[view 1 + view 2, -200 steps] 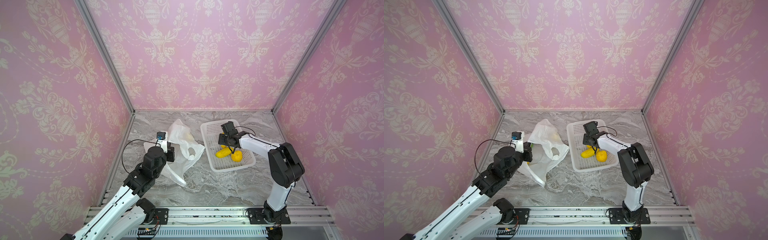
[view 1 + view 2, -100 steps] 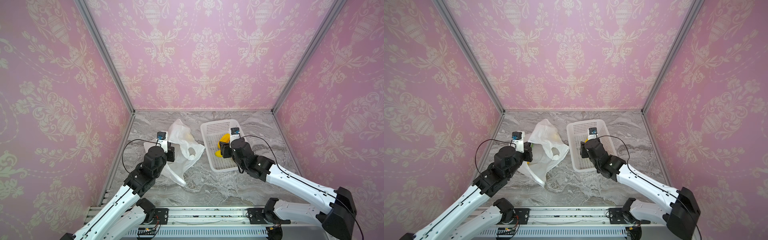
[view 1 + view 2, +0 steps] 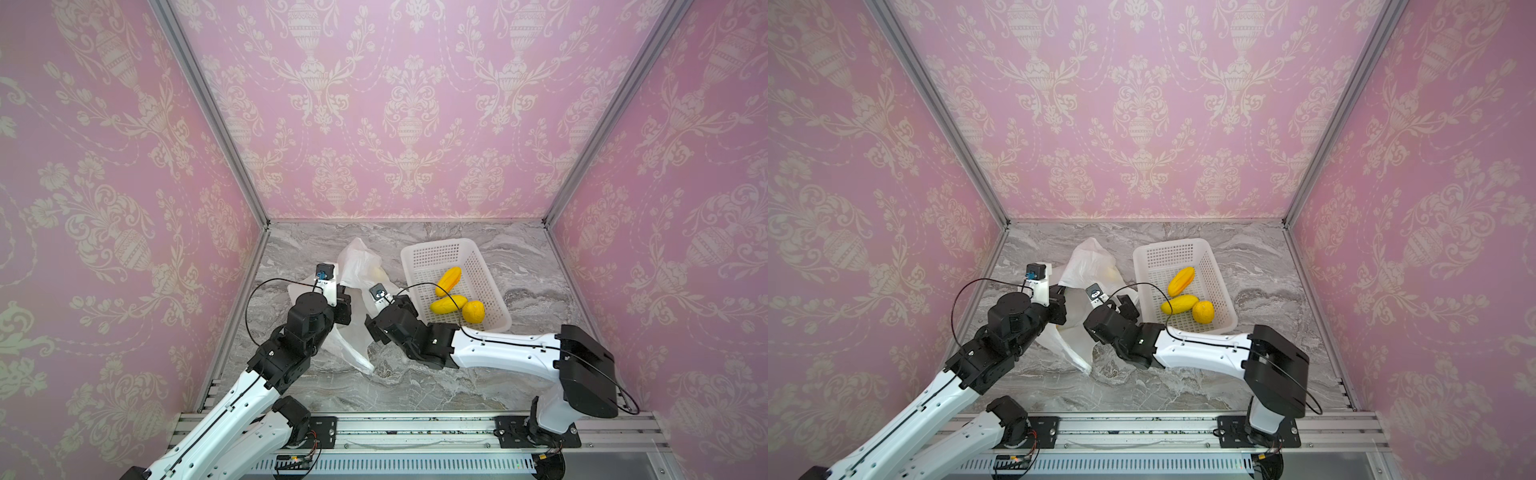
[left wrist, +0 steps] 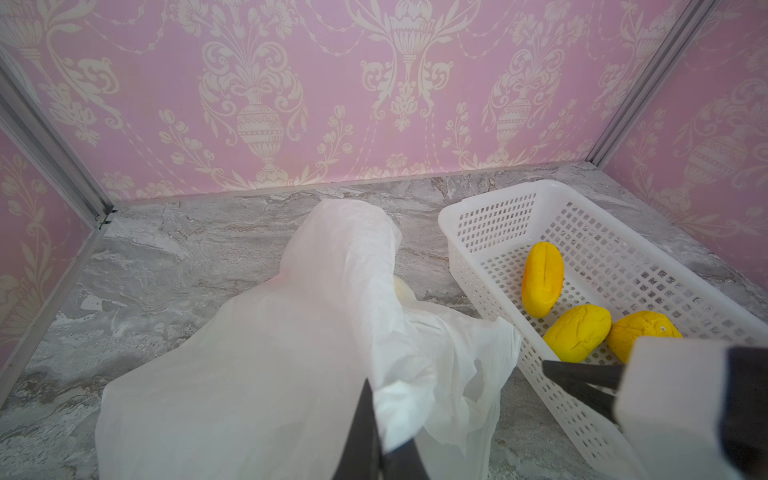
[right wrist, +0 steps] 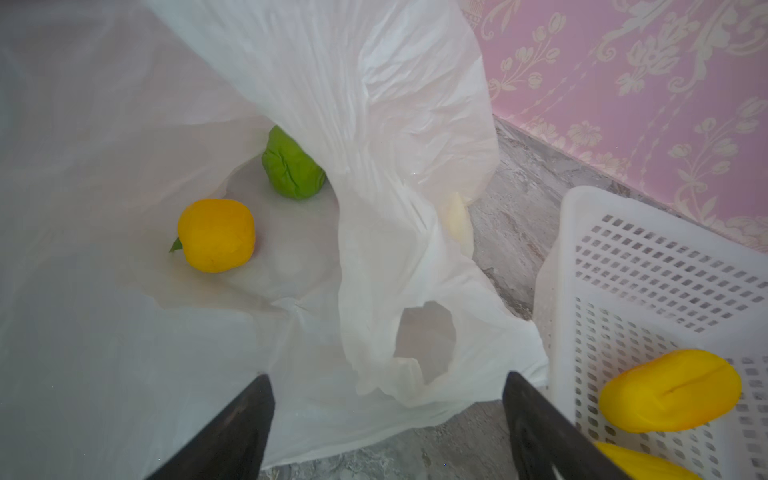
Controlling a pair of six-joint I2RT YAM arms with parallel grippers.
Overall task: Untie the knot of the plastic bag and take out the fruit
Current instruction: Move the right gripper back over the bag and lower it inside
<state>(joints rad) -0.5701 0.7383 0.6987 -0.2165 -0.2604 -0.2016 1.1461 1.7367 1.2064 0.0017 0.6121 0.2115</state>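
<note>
Left gripper [image 4: 386, 419]: clamped tight on a fold of the plastic bag [image 4: 270, 353]. It sits left of centre in both top views.
Right gripper [image 5: 386, 384]: jaws wide apart and holding nothing. It is at the bag's open mouth, just below centre in both top views.
Plastic bag: crumpled on the marble table [image 3: 415, 386], slightly left of centre in a top view [image 3: 359, 266], beside the basket [image 3: 436, 243].
Loop handle [image 5: 490, 349]: untied and hanging loose against the basket's wall.
Fruit in bag: 1 round yellow fruit [image 5: 216, 235] and 1 green fruit [image 5: 293, 166] lie apart on the bag's inner floor.
Fruit in basket: 3 yellow fruits [image 3: 448, 304] lie right of centre, in the basket's nearer half.
</note>
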